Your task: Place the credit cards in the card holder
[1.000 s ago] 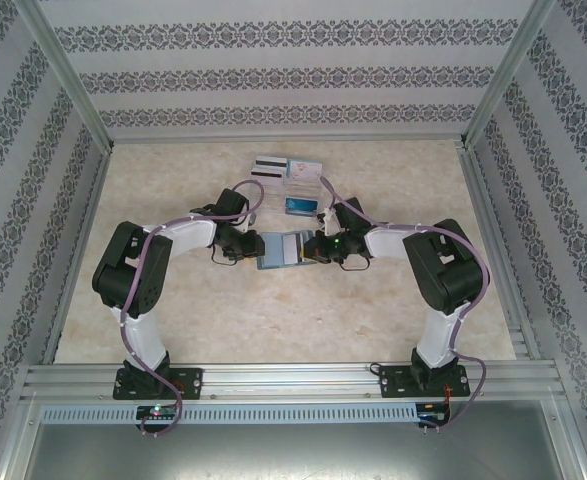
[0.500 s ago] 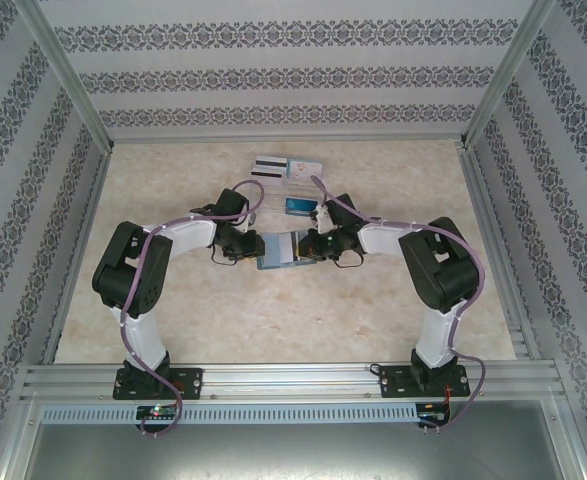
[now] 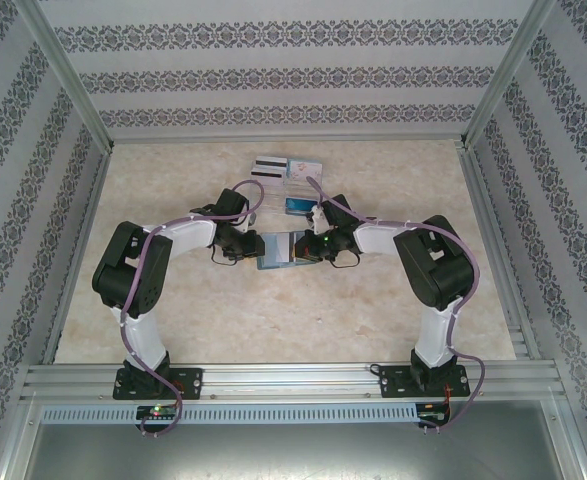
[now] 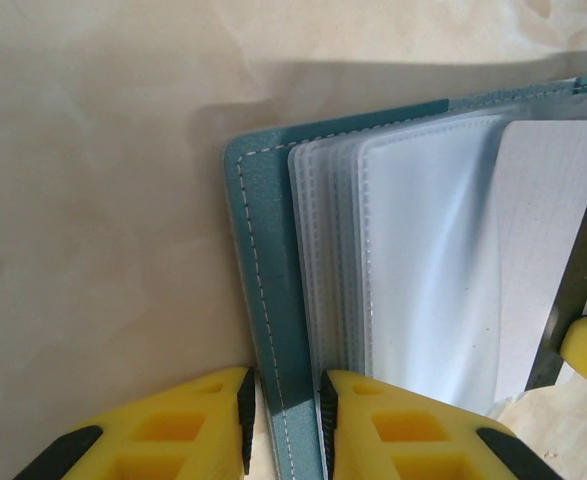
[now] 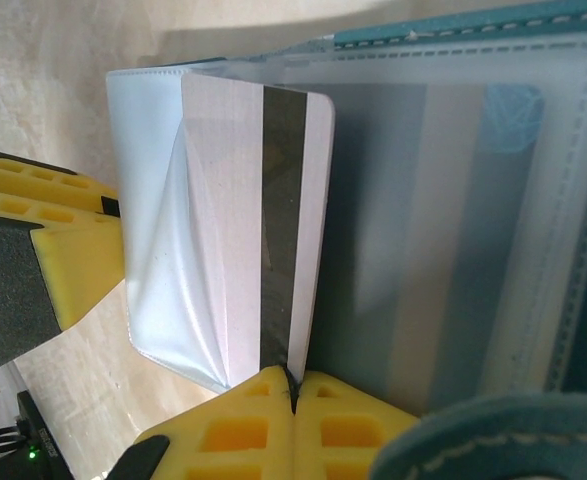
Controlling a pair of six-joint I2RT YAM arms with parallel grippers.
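Right gripper [image 5: 291,385] has advanced leftward, bringing the white plastic card with black stripe [image 5: 273,220] against the open teal soft folding card holder [image 4: 271,300] at the centre of the table [image 3: 173,320]. It is clamped on the card's edge; left gripper [image 4: 286,425] pinches the holder's cover. Risk: the card's corner may snag the limp clear sleeve [image 5: 163,290] and buckle it, or push the holder out of the left pinch.

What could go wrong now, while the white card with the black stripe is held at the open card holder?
1. The right gripper pinches the white card only at one edge, so it may pivot or slip when pushed.
2. The clear sleeve looks creased against the card and may buckle instead of opening.
3. The left gripper clamps only the cover edge of the card holder, so it may slide.
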